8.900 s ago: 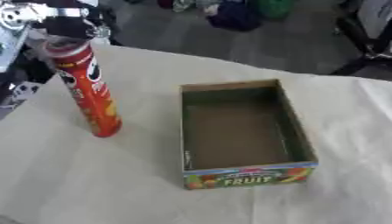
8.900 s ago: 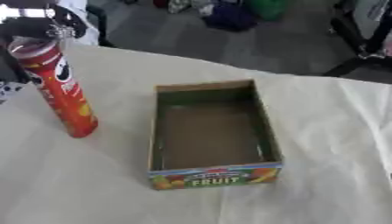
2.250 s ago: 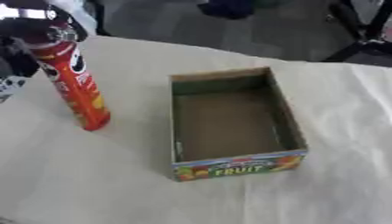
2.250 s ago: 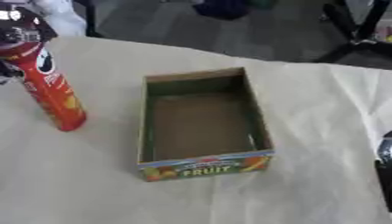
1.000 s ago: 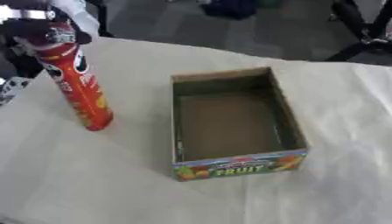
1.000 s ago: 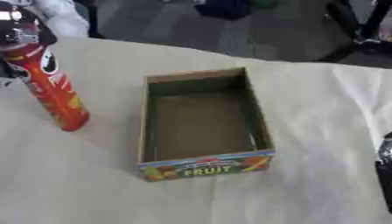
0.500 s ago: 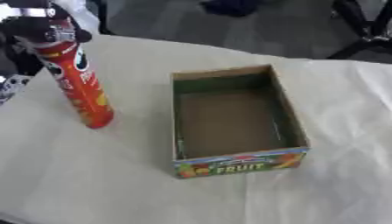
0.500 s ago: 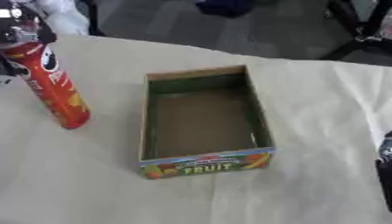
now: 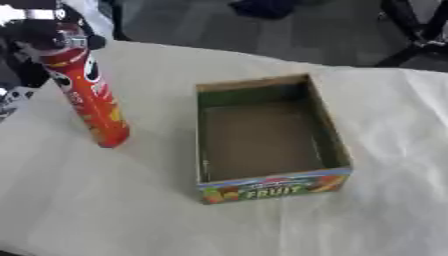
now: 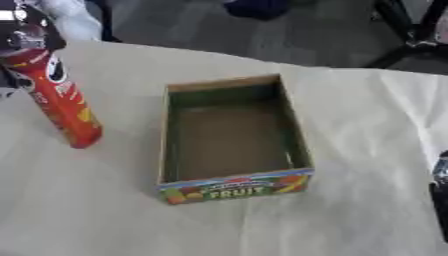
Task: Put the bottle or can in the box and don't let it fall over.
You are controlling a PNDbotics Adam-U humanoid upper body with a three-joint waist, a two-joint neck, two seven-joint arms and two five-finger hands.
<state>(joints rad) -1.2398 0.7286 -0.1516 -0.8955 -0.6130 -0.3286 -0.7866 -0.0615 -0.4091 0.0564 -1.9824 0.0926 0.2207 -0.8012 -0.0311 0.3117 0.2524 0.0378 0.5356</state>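
The can [image 9: 86, 97], a tall red tube, stands left of the box [image 9: 264, 135], well apart, tilted slightly; it has barely shifted over the last second, so I judge the lift hasn't begun. My left hand [image 9: 39, 34] still sits at its cap; I cannot tell how its fingers lie. Only the right eye view shows my right hand [image 10: 440, 192], a dark sliver at the edge.
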